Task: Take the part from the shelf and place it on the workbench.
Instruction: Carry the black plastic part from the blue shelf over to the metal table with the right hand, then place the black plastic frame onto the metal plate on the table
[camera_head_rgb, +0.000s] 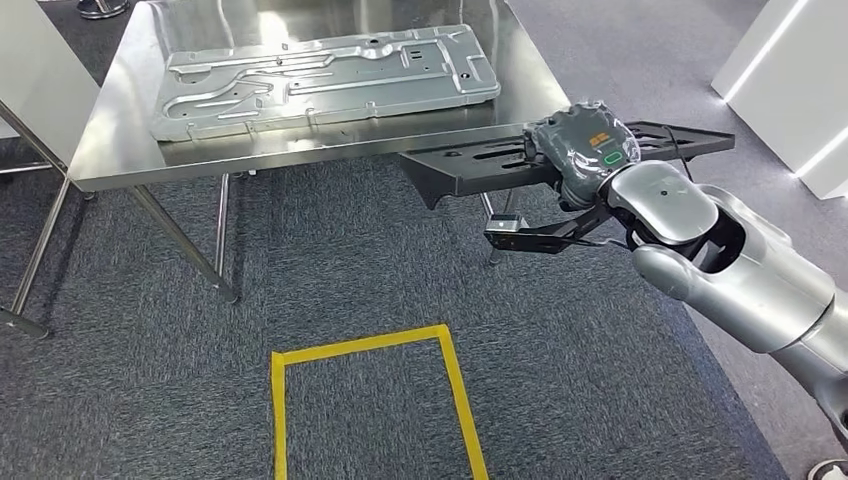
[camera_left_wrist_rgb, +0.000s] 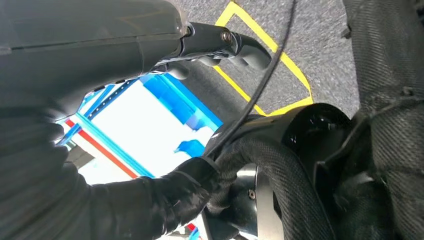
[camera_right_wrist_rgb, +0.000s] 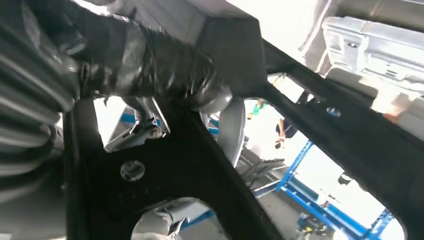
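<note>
Gripping the black part (camera_head_rgb: 480, 160) around its middle, the right hand (camera_head_rgb: 583, 150) should carry it level over the workbench (camera_head_rgb: 130, 150), beside the silver panel (camera_head_rgb: 320, 80).

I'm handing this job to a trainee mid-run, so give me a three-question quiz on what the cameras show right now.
1. True or false: the black part already lies flat on the workbench.
2. Which hand grips the black part? A) left hand B) right hand
3. Fill in: on the workbench top lies a large ______ stamped panel.

Key
1. False: the right hand holds it at the workbench's near edge, mostly out over the carpet.
2. B.
3. Silver metal; it fills much of the top.
</note>
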